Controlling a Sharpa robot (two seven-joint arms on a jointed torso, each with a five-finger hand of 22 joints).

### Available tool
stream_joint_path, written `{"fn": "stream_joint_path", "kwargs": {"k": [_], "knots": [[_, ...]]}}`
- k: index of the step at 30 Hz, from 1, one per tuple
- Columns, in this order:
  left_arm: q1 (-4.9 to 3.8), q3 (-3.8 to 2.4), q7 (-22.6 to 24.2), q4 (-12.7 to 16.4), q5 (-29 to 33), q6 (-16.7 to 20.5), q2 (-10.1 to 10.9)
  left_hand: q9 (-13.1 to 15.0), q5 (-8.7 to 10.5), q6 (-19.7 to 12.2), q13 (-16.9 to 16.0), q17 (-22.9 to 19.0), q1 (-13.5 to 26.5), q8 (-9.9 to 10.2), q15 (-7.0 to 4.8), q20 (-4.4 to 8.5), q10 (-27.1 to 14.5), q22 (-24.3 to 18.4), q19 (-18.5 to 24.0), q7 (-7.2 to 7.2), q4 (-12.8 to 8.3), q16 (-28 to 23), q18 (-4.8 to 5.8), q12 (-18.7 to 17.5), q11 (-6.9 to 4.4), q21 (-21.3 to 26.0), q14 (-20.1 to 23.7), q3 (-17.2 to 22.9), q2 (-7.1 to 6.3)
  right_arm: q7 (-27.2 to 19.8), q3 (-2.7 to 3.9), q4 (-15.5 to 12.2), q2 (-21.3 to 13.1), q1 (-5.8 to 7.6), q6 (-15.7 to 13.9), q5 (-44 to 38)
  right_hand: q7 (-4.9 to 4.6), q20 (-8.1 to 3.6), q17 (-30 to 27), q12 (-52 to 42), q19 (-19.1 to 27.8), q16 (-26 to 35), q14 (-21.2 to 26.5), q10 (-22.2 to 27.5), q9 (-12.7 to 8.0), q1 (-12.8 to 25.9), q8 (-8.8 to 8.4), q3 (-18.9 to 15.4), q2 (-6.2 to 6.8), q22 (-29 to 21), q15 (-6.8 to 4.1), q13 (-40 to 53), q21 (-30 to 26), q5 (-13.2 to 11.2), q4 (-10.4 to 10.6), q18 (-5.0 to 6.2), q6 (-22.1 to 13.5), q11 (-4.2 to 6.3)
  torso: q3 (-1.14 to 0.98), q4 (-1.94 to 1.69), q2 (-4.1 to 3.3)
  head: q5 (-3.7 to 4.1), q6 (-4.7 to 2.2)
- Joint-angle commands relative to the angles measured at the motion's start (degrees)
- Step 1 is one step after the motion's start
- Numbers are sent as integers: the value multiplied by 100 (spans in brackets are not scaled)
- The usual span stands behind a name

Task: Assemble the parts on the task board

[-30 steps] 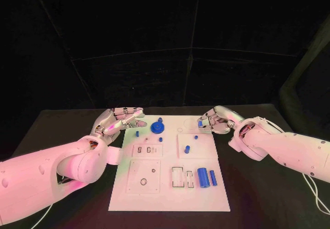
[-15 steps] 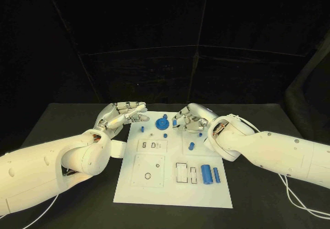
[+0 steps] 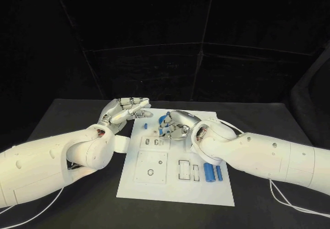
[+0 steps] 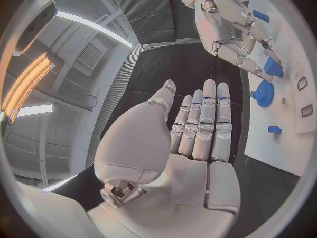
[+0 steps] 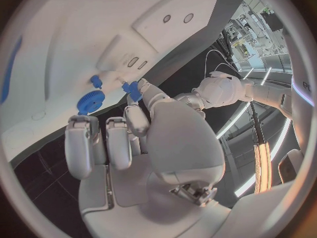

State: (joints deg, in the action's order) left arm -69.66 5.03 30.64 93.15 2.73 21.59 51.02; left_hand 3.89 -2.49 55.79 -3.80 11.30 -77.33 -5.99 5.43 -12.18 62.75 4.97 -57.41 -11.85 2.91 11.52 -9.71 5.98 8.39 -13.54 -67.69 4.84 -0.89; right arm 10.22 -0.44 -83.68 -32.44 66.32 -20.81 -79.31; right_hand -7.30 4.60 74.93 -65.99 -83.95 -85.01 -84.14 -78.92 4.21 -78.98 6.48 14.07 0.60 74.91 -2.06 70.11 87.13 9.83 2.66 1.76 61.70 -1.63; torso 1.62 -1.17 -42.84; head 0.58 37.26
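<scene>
The white task board (image 3: 175, 188) lies in the middle of the black table. My right hand (image 3: 173, 127) hovers over the board's far middle and pinches a small blue part (image 5: 134, 88) between thumb and finger; the same part (image 4: 272, 66) also appears in the left wrist view. Just beyond it sits the blue gear (image 3: 163, 119), also seen as gear (image 5: 90, 100) and gear (image 4: 264, 92). A small blue peg (image 3: 145, 125) stands left of the gear. My left hand (image 3: 128, 109) is raised off the board's far left corner, palm (image 4: 198, 137) bare and fingers straight.
Two blue cylinders (image 3: 210, 172) lie side by side near the board's right front. White recessed plates (image 3: 151, 168) with slots fill the board's left and middle. My right forearm (image 3: 254, 155) crosses the board's right side. Black table (image 3: 62, 114) surrounds the board.
My right hand has carried the small blue part leftward across the far end of the board, up to the gear. The left hand has stayed near the far left corner.
</scene>
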Motion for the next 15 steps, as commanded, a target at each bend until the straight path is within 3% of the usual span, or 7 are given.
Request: {"fn": "stream_joint_path", "kwargs": {"k": [1,15], "knots": [[-13,-5,32,-5,20,-55,-17,-7,-26,46,-2,6,11,22,7,12,47,-7,-33,7,-21,-39,-86,-27,9,22,-36,4,55,247,-13,7,55,0,302,-445,111,-42,437,21,-130,8,-371,12,29,30,34,19,-1,883,-35,-5,7,25,4,-22,192,25,-7,3,-10,-17,14],[-15,-5,23,-30,20,-70,-46,-7,-26,46,-2,6,11,22,7,12,47,-7,-33,7,-21,-39,-86,-27,9,22,-36,4,55,398,-35,42,187,-52,476,-762,112,-45,419,67,-116,18,-367,33,26,70,29,19,35,863,-37,-39,-3,32,2,-17,193,26,-10,-1,-9,-21,57]]}}
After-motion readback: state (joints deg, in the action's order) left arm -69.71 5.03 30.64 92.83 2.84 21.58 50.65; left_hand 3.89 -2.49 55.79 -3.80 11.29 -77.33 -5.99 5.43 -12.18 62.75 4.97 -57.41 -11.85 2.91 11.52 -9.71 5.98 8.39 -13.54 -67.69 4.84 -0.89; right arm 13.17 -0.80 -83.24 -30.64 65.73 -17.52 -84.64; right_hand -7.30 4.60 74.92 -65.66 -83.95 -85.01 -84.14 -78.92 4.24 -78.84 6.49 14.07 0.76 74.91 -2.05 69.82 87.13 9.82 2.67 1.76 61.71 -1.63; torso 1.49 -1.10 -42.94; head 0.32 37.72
